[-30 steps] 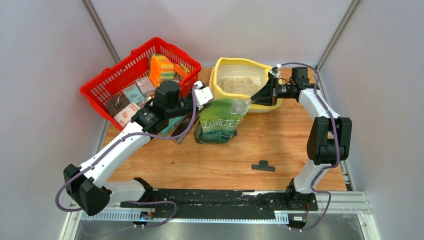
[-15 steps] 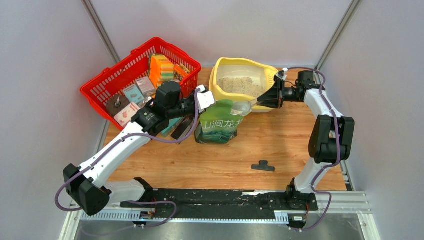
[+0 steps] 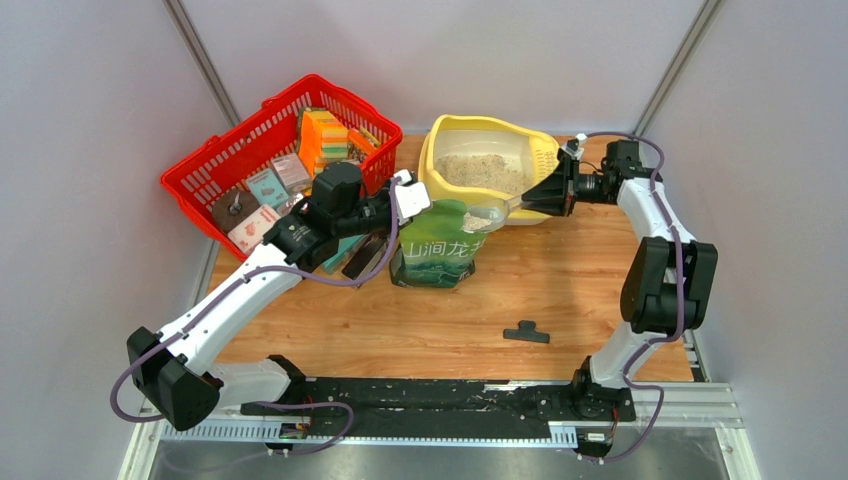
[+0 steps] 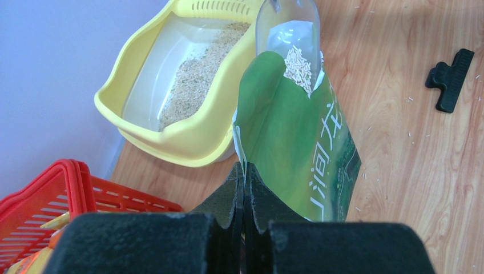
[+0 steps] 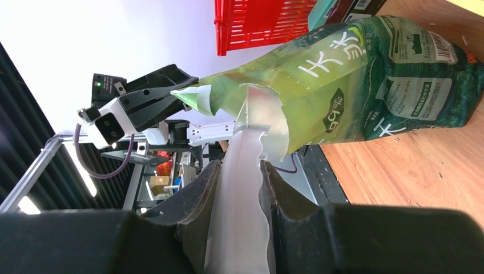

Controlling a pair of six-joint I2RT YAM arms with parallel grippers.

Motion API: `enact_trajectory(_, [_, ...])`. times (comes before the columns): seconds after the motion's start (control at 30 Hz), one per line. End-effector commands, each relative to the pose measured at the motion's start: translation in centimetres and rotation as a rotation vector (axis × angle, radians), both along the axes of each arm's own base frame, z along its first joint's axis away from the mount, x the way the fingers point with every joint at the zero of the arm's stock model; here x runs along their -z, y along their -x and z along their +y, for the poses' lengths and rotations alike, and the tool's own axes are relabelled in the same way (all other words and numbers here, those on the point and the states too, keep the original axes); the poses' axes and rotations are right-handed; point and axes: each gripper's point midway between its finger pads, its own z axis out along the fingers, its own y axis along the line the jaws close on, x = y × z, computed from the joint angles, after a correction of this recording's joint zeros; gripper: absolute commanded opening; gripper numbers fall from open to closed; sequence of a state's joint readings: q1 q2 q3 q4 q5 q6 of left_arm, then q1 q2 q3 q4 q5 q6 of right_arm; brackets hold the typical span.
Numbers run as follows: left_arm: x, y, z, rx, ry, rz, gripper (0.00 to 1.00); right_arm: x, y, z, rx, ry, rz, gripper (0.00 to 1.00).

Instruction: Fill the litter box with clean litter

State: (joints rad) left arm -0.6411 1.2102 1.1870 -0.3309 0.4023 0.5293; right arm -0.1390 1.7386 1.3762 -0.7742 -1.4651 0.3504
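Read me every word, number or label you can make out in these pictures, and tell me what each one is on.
"山涧龙", then a fourth character partly hidden: big white print on the green bag.
"69", likely: dark badge on the bag's side.
Bag's fine-print panels: too small.
Boxes in the red basket: too blurred.
Litter box: no lettering seen.

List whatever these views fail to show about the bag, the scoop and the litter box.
- Fill level inside the green printed bag: every view; its walls hide it, and the clear plastic scoop covers the mouth from above.
- Scoop handle's end: right wrist view; buried between the fingers of the right gripper.
- Pale yellow plastic litter box, near right corner: top view; the right gripper covers it.
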Motion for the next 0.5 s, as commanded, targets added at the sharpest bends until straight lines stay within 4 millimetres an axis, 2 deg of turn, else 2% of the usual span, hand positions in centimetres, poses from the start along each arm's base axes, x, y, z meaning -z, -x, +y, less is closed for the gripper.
enact_trajectory(0.0, [-5.85,-1.33,0.58,-0.049,0.082,-0.162,0.00,-2.88,0.56,-0.65,0.013,-0.008,-0.072,0.00])
enact_trajectory(0.2, [-6.04,-1.50,0.96,-0.069,0.091,-0.158,0.00,-2.90,0.79,-0.90,0.014,-0.026,-0.062,0.00])
enact_trajectory(0.47, [-6.16,-2.09,1.20,-0.089,0.092,-0.150,0.00,-3.27,0.12,-1.52,0.015,-0.049,-0.068,0.00])
